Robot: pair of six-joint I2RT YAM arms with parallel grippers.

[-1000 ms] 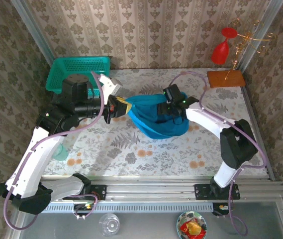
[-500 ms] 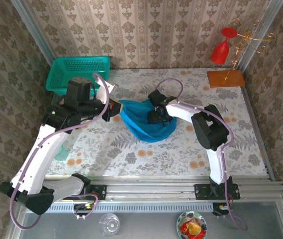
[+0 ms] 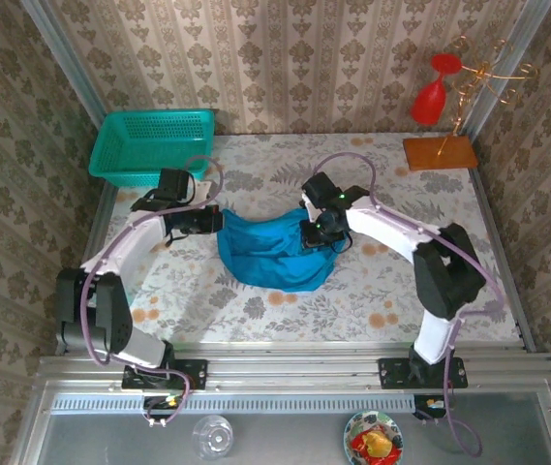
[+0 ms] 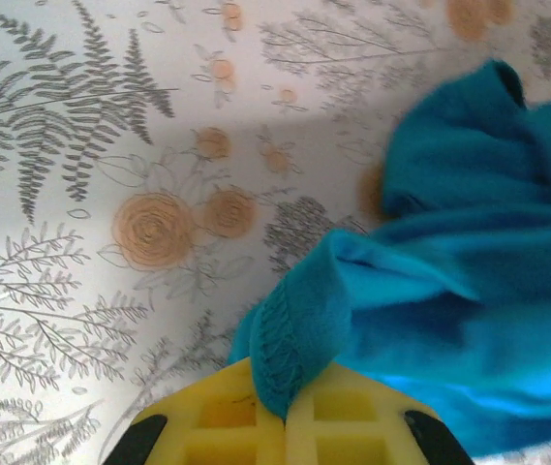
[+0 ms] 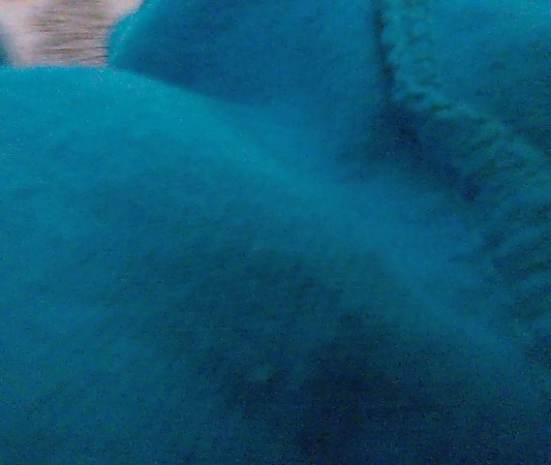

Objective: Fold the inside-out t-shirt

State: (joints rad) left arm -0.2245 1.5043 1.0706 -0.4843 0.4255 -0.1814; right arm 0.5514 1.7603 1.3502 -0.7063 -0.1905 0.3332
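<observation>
Top external view: the inside-out t-shirt [image 3: 270, 254] lies as a bunched heap near the middle of the counter [image 3: 256, 165], and no flat panel or fold line can be seen on it. The left end effector [image 3: 215, 221] meets the heap at its 10 o'clock edge, and the right end effector [image 3: 316, 232] sits on it at about 2 o'clock. A teal basket [image 3: 149, 145] stands in the 10 o'clock corner of the counter, well apart from the cloth. I judge that the task is near its beginning: the shirt must first be spread flat, and all the folds are left to do

Left wrist view: the left end effector [image 4: 285, 417] is clenched on a stitched hem [image 4: 280, 339] of the shirt, which is pinched between the yellow pads [image 4: 343, 421] at 6 o'clock. The rest of the cloth spreads toward 3 o'clock over the flowered counter

Right wrist view: teal cloth [image 5: 207, 242] is very close to the lens and blurred, with a ribbed seam [image 5: 469, 165] toward 2 o'clock. From this I cannot tell whether the right end effector is grasping the cloth or released. It is also hard to make out which part of the shirt each arm has: sleeve, collar or bottom edge
</observation>
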